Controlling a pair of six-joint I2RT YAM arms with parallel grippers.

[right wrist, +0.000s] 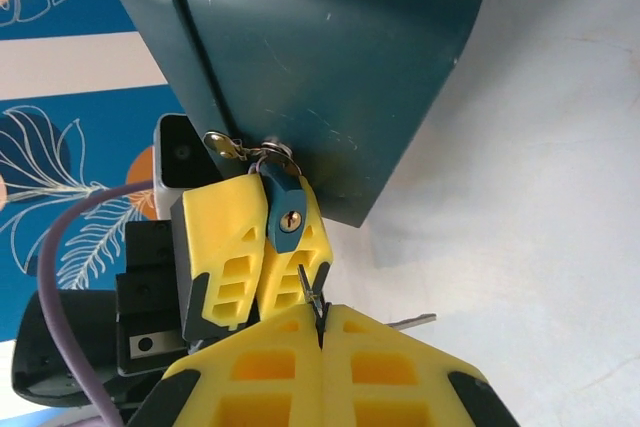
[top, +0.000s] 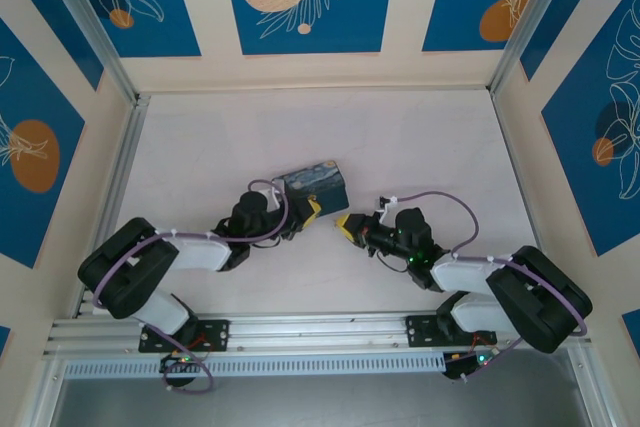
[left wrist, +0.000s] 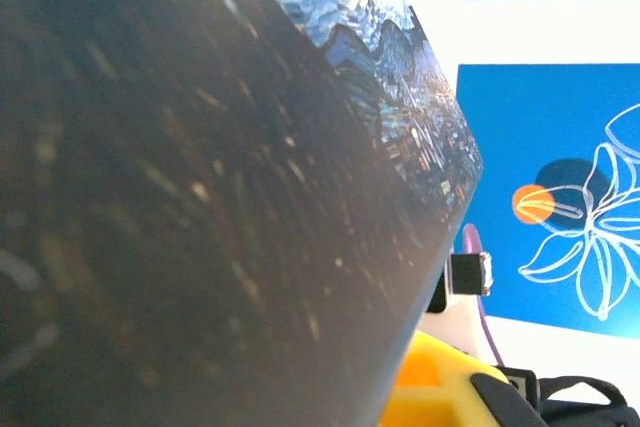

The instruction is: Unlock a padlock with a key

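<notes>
While your right claw [right wrist: 320, 315], closed tight on the key [right wrist: 316, 299], hovers just short of the padlock [right wrist: 283, 203] that the left claw [right wrist: 263, 217] clamps at the box [right wrist: 330, 47] edge, a slightly tilted tip could miss the keyhole [right wrist: 290, 219] and twist the key loose.

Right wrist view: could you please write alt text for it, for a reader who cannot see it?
The right gripper, yellow fingers shut on a thin dark key, holds its tip just below the keyhole of a small blue padlock. The left gripper clamps the padlock, which is fastened to a dark teal box.
</notes>
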